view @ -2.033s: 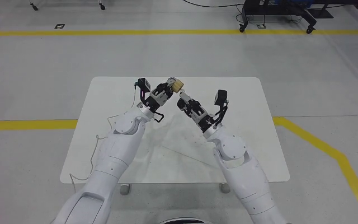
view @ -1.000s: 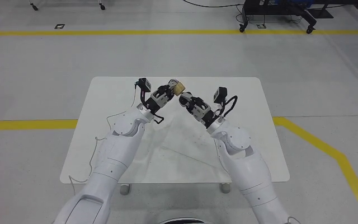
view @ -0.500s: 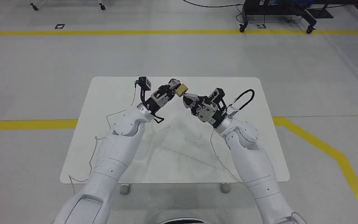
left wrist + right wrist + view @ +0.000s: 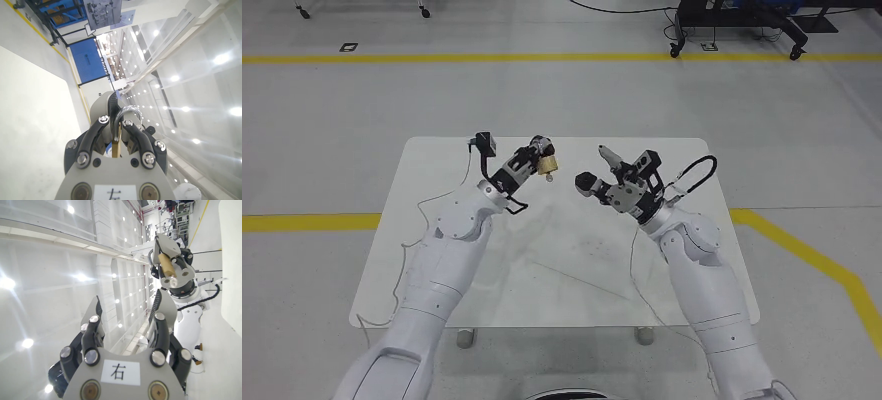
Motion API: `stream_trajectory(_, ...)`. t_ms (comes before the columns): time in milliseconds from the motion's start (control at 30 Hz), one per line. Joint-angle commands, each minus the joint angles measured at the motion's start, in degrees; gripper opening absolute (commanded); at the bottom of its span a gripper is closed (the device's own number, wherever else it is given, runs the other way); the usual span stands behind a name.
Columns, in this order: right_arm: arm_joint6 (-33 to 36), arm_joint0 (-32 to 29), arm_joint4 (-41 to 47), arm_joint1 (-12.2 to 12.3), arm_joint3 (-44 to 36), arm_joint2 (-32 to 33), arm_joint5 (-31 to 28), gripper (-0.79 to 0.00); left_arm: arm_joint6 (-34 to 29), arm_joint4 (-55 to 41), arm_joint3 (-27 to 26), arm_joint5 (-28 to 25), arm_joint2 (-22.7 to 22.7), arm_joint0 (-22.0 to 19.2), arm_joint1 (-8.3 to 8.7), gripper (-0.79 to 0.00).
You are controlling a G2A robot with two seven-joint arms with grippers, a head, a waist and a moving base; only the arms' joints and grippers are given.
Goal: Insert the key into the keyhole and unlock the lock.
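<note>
My left gripper (image 4: 540,157) hangs above the far middle of the white table (image 4: 672,270), shut on a brass padlock (image 4: 548,163). Its silver shackle (image 4: 129,111) sits between the jaws and the brass body (image 4: 115,146) sticks out beside them. In the right wrist view the padlock (image 4: 166,266) is farther off, with a silvery key (image 4: 172,281) stuck in its end. The key (image 4: 549,179) hangs just under the lock. My right gripper (image 4: 595,168) is open to the right of the lock, a short gap away, with nothing between its fingers (image 4: 160,306).
Black cables run off both wrists (image 4: 697,170). A yellow floor line (image 4: 802,250) passes beside the table. The table's near half is bare.
My right gripper has opened, let go of the key at the padlock and drawn back to the right. The left gripper has shifted slightly left with the padlock, the key staying in it.
</note>
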Motion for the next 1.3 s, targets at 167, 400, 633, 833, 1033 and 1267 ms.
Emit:
stream_trajectory(167,-8.14,-3.22,-15.04,1.71,-15.93,4.81,5.51,0.0,2.93,12.24,-5.28,4.93,-0.01,2.53,1.02,-0.785)
stream_trajectory(400,-5.3,-2.35,-17.34,3.14,-22.5,9.66,15.04,0.0,-4.92,18.37,-5.7,9.66,3.51,2.06,1.35,-0.785)
stream_trajectory(633,-4.32,-4.82,-16.27,3.86,-25.52,13.4,18.43,0.0,-13.45,23.25,-2.01,16.82,8.68,-0.99,0.99,-0.785)
stream_trajectory(833,-4.32,-4.82,-16.27,3.86,-25.52,13.4,18.43,0.0,-19.42,27.31,3.03,21.48,14.66,-4.71,-0.06,-0.785)
stream_trajectory(1033,-4.32,-4.82,-16.27,3.86,-25.52,13.4,18.43,0.0,-18.57,28.11,6.62,22.27,17.79,-6.94,-1.2,-0.286)
stream_trajectory(1267,-4.32,-4.82,-16.27,3.86,-25.52,13.4,18.43,0.0,-17.87,28.91,8.93,22.73,19.39,-8.14,-1.83,0.0)
